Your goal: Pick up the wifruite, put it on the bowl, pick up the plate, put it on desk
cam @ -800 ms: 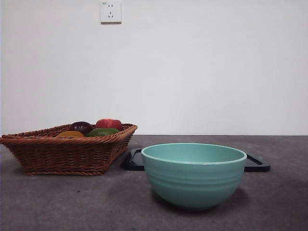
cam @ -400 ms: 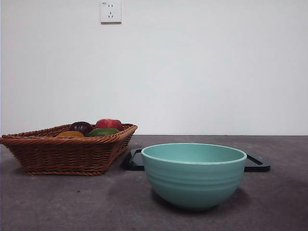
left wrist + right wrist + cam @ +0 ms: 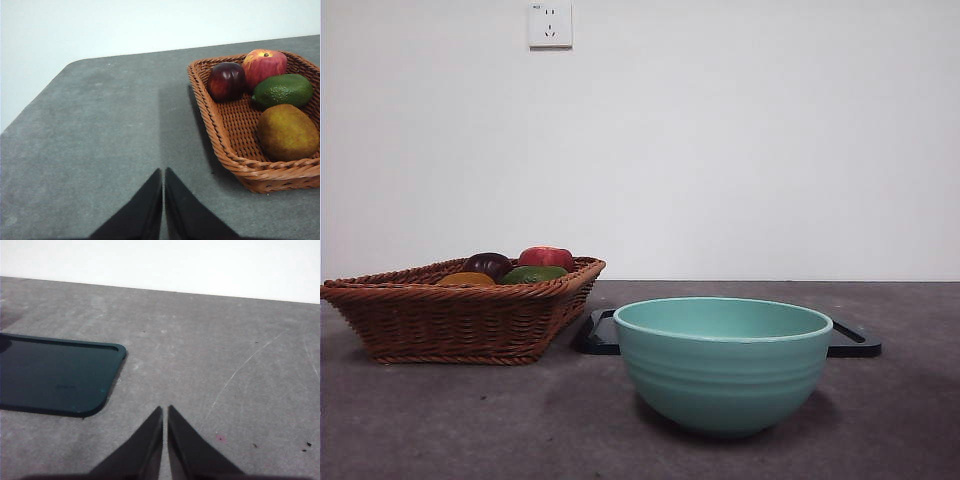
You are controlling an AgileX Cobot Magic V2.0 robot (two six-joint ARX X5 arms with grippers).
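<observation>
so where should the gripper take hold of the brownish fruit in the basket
Probably from above, across the short width of the wifruite. It lies on its side in the basket near the front rim, and the avocado crowds one end, so a sideways approach looks blocked.

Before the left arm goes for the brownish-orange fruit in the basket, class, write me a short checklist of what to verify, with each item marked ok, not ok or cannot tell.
1. Wifruite lies uncovered in the wicker basket, nearest the basket's front rim: ok.
2. Room around it: the green avocado sits close beside it; whether they touch: cannot tell.
3. Left gripper ready to grasp: jaws shut, over bare desk, not ok.
4. Bowl upright, mouth open; whether it is empty inside: cannot tell.
5. Right gripper away from the bowl, shut, beside the dark plate: ok.
</observation>
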